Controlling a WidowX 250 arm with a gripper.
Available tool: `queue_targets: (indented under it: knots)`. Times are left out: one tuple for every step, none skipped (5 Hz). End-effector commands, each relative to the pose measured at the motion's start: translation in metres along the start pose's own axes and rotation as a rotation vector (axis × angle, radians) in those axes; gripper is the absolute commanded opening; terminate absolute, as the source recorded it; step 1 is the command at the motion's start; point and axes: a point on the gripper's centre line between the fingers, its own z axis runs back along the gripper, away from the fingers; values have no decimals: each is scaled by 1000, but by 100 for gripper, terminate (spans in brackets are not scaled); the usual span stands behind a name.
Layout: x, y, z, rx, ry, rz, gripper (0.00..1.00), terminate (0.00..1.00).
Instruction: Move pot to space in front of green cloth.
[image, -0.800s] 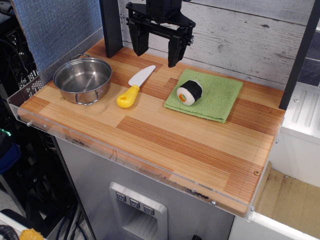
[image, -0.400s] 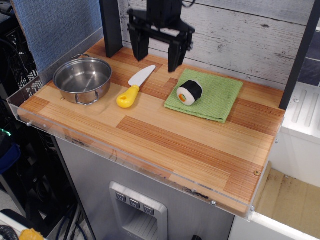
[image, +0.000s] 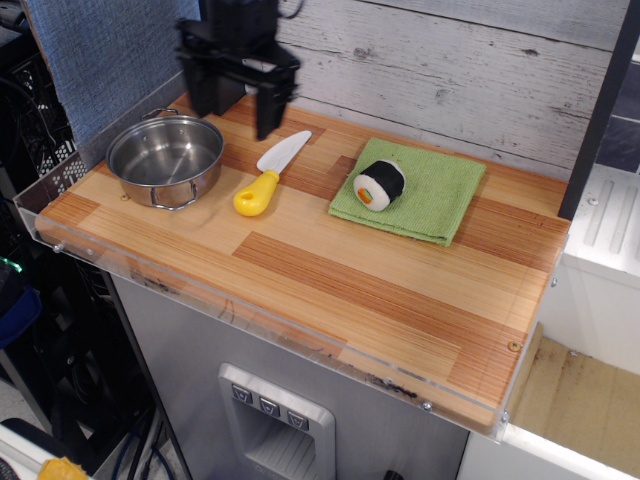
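The shiny steel pot (image: 165, 158) with wire loop handles sits on the wooden table at the far left. The light-green cloth (image: 410, 190) lies flat at the back right, with a black-and-white sushi roll toy (image: 379, 185) on its left part. My black gripper (image: 236, 112) hangs open and empty above the back of the table, just right of and behind the pot, its two fingers spread wide and pointing down.
A toy knife (image: 266, 176) with a yellow handle and white blade lies between pot and cloth. A clear acrylic lip (image: 250, 315) runs along the table's front edge. A dark post (image: 590, 130) stands at the right, a plank wall (image: 470, 70) behind.
My gripper has moved left along the back of the table, from above the cloth's left corner to beside the pot. It stays open. Nothing else has moved.
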Motion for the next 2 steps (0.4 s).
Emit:
queue_targets:
  knots:
    - [1,22,8,29,-22,-26,100,0]
    - [2,25,-9,24,7,-32,100,0]
